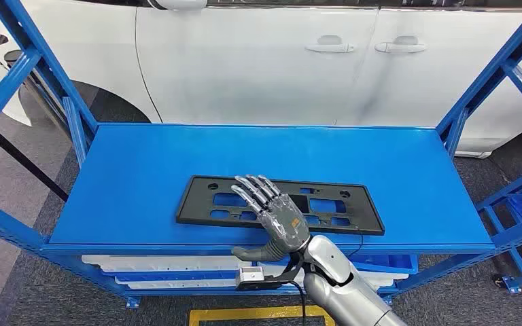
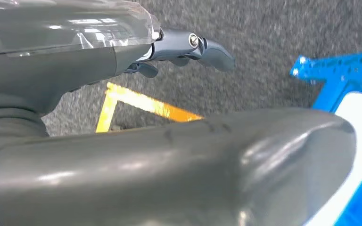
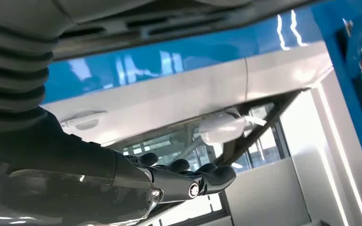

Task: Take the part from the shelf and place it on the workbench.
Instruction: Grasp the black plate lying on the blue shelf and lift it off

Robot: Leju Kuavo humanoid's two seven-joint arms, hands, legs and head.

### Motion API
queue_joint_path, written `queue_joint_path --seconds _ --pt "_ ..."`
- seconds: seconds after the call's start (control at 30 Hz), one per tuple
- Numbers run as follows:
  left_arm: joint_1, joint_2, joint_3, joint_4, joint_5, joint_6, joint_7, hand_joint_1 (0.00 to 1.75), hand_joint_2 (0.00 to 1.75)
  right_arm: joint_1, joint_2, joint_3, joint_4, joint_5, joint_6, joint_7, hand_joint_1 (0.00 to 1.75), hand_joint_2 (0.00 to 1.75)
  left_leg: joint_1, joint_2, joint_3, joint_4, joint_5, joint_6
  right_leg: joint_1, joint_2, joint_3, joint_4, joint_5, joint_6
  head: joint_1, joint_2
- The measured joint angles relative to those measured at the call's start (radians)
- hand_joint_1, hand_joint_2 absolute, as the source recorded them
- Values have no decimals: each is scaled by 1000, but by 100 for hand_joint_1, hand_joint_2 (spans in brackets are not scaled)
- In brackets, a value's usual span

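The right hand (image 1: 280,216) lies palm down over the middle of the black plastic part (image 1: 204,197), fingers (image 1: 250,189) stretched out in the air above it, tips tilted up, thumb hanging below the front edge of the blue shelf (image 1: 143,170). It does not grip the part; the fingers are open above it rather than closed. The part lies flat near the shelf's front edge, extending to both sides of the hand. Beyond the fingertips stands a white car (image 1: 258,61), just behind the shelf. Blue uprights (image 1: 47,68) rise well off to either side. The left hand (image 2: 188,49) hangs over grey carpet (image 2: 264,33) with yellow floor tape (image 2: 141,101), fingers open and nearly straight, holding nothing.
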Motion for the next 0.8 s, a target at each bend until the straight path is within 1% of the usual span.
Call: queue_joint_path --seconds 0.03,0.07,0.1,0.13,0.17,0.2,0.23,0.27,0.33,0.37,0.4,0.47,0.5,0.53,0.57,0.6,0.63,0.67,0.7,0.73,0.8 --pt "0 0 0 0 0 0 0 0 0 1 -3 0 0 0 0 -1 0 0 0 0 1 0 -1 0 0 0 8 -19 16 -1 0 0" --pt "0 0 0 0 -1 0 0 0 0 1 -6 -1 0 0 0 -1 0 0 0 0 2 0 -1 -1 0 0 22 -50 36 -3 0 0" --pt "0 0 0 0 -1 0 0 0 0 2 -10 -3 -1 0 0 -2 0 0 -1 0 5 0 -2 -2 1 0 52 -113 74 -8 0 0" --pt "0 0 0 0 -1 0 0 0 0 2 -14 -4 -2 0 0 -2 0 0 -1 0 7 0 -4 -4 4 0 89 -190 108 -16 0 0" --pt "-1 0 0 0 -2 0 0 0 0 2 -17 -6 -3 0 0 -2 0 0 -3 -1 9 0 -6 -7 7 -1 120 -256 132 -23 0 0" --pt "-1 0 0 0 -2 0 0 0 0 1 -19 -7 -4 0 0 -3 0 0 -4 -1 9 0 -7 -11 10 -1 141 -299 145 -28 0 0" --pt "-2 -1 0 0 -2 0 0 0 0 1 -21 -7 -5 0 0 -3 0 0 -4 -1 9 0 -9 -16 14 -1 148 -317 146 -32 0 0" --pt "-2 -1 0 0 -2 0 1 0 0 2 -23 -8 -5 0 0 -3 0 0 -5 0 9 -2 -9 -22 16 -1 148 -318 146 -34 0 0" --pt "-2 0 0 0 -2 0 1 0 0 2 -25 -8 -7 0 0 -4 0 87 -6 0 10 3 -16 -32 9 -1 153 -329 150 -41 0 0" --pt "-2 1 0 0 -2 0 1 0 0 2 -26 -8 -8 1 -1 -4 0 131 -6 0 2 24 -32 -37 6 -2 158 -336 152 -46 0 0" --pt "-3 1 -1 0 -2 0 1 0 0 2 -26 -8 -9 4 -2 -5 0 175 -6 1 -15 66 -57 -40 3 -3 163 -342 154 -50 0 0" --pt "-2 1 -1 0 -3 0 1 0 0 1 -27 -8 -8 24 -8 -6 0 175 -5 1 -75 195 -121 -45 6 -5 165 -342 152 -56 0 0" --pt "-1 1 -1 0 -3 0 1 0 0 0 -27 -7 -6 45 -15 -6 0 175 -4 1 -103 251 -139 -48 7 -5 164 -340 151 -58 0 0" --pt "0 1 -1 0 -4 0 1 0 0 -2 -28 -7 -2 72 -22 -2 0 175 -4 1 -117 277 -139 -50 7 -5 164 -338 149 -59 0 0" --pt "1 1 -1 0 -5 0 1 0 0 -6 -28 -5 3 104 -30 3 0 175 -4 1 -112 263 -119 -51 7 -4 164 -335 147 -58 0 0" --pt "1 1 -1 0 -6 1 1 0 0 -12 -28 -2 11 137 -38 12 0 175 -4 1 -88 210 -83 -50 7 -4 165 -331 144 -57 0 0" --pt "0 1 -1 0 -6 1 0 0 0 -23 -27 5 22 171 -47 22 0 175 -4 2 -56 138 -48 -48 7 -3 165 -326 141 -55 0 0" --pt "-1 2 -1 0 -7 2 -1 0 0 -36 -24 15 36 200 -57 34 0 175 -5 2 -26 73 -23 -45 9 -1 163 -320 137 -52 0 0" --pt "-3 2 -1 0 -7 3 -3 0 0 -50 -19 28 53 226 -69 47 0 175 -6 2 -7 30 -10 -40 10 0 161 -315 135 -48 0 0" --pt "-4 2 -1 0 -6 3 -4 0 0 -65 -13 44 73 248 -81 60 0 175 -7 1 1 10 -8 -34 12 1 159 -312 134 -44 0 0" --pt "-4 1 -1 0 -6 3 -7 0 0 -89 5 79 110 283 -99 88 0 175 -7 0 1 7 -6 -23 13 2 156 -312 136 -36 0 0"
